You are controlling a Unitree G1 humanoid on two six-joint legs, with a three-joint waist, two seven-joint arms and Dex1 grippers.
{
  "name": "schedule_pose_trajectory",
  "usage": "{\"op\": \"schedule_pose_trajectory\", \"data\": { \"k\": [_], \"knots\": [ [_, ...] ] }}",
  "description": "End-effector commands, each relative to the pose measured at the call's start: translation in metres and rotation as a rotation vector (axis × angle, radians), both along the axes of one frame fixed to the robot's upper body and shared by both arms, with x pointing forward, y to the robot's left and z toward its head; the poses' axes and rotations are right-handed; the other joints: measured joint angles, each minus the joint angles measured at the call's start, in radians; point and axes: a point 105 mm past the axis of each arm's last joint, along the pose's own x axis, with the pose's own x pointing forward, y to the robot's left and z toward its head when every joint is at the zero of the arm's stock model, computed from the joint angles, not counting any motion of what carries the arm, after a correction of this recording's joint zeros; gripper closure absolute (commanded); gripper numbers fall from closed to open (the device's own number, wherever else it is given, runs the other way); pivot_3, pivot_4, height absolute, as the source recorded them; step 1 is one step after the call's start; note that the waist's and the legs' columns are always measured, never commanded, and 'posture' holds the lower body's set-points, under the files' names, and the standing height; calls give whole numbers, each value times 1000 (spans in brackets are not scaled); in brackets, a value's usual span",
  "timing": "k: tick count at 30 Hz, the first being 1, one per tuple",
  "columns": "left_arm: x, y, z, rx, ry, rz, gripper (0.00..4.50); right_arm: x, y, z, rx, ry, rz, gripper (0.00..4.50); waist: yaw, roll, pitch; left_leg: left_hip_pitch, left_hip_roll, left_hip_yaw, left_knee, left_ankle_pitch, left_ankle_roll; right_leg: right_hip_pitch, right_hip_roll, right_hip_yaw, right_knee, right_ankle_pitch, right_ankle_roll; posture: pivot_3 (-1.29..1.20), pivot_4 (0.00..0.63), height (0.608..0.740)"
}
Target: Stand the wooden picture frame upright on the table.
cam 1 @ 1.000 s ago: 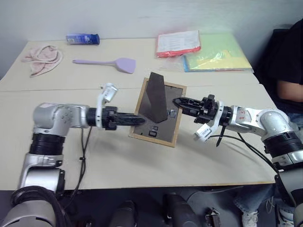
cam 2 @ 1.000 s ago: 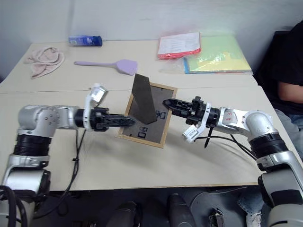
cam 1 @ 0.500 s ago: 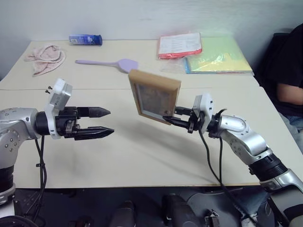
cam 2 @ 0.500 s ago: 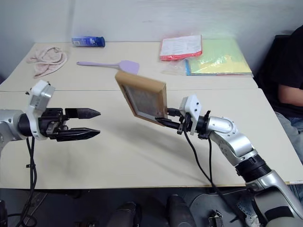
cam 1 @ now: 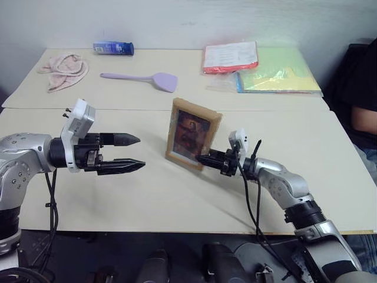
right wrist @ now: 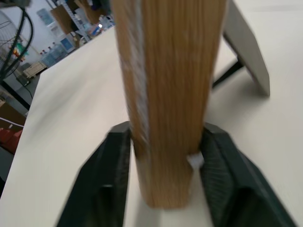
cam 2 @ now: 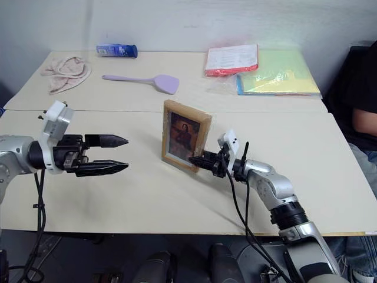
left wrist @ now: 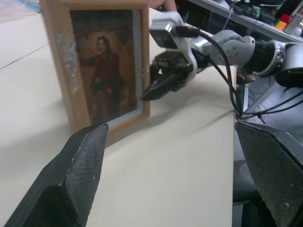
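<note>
Frame: small light-wood picture frame (cam 1: 192, 134) with a brownish portrait stood upright near the centre of the cream-beige table (cam 1: 177, 194), just in front of its seam.
Right gripper (cam 1: 203, 160): black fingers straddled the frame's lower right edge; grip or gap could not be told.
Left gripper (cam 1: 134, 153): fingers apart, empty, well left of the frame.
Far edge: pink cloth (cam 1: 65, 66), lilac spatula (cam 1: 141, 78), blue packet (cam 1: 113, 48), red and green folders (cam 1: 259, 65).

1. I take this for a robotics lab or workshop: past the table (left wrist: 180, 179) I see a bench edge (left wrist: 246, 19) crowded with cables and gear.
2. Beyond the table's left end, shelving and clutter (right wrist: 71, 28) stand on an open floor.
3. Behind the table is a bare pale wall (cam 1: 177, 20).
</note>
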Motion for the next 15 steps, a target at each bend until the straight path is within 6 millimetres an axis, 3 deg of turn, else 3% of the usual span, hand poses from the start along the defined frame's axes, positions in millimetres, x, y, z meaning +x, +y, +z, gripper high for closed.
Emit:
{"op": "schedule_pose_trajectory", "data": {
  "k": [1, 4, 10, 12, 15],
  "knots": [
    [0, 0, 6, 23, -32, -6, 0, -11, -26, 19, -69, -74, -12, 1013, 1, 0, 0, 0, 0, 0, 0, 0, 0, 0, 0, 0, 0, 0, 0, 0, 150, 740],
    [2, 0, 5, 30, -39, -2, 0, -28, -66, 46, -112, -135, -28, 26, 6, 1, 0, -1, -1, 0, 0, -1, 1, 0, -1, 0, -1, 0, 0, 0, 150, 740],
    [9, 4, 5, 36, -74, 12, 0, -82, -108, 118, -115, -197, 98, 8, -3, 1, 1, 1, 0, 0, -1, -3, 5, 2, 1, 0, -3, 0, 1, 0, 150, 740],
    [12, 4, 6, 34, -86, 13, 0, -92, -110, 127, -141, -193, 124, 8, -4, 2, 1, 2, 1, 1, -1, -3, 5, 2, 2, 1, -3, 0, 1, 0, 150, 740],
    [16, 4, 7, 35, -106, 14, 0, -92, -108, 129, -142, -193, 103, 8, -3, 1, 1, 2, 1, 0, -1, -3, 5, 2, 2, 1, -2, 0, 0, 0, 150, 740]
  ]
}}
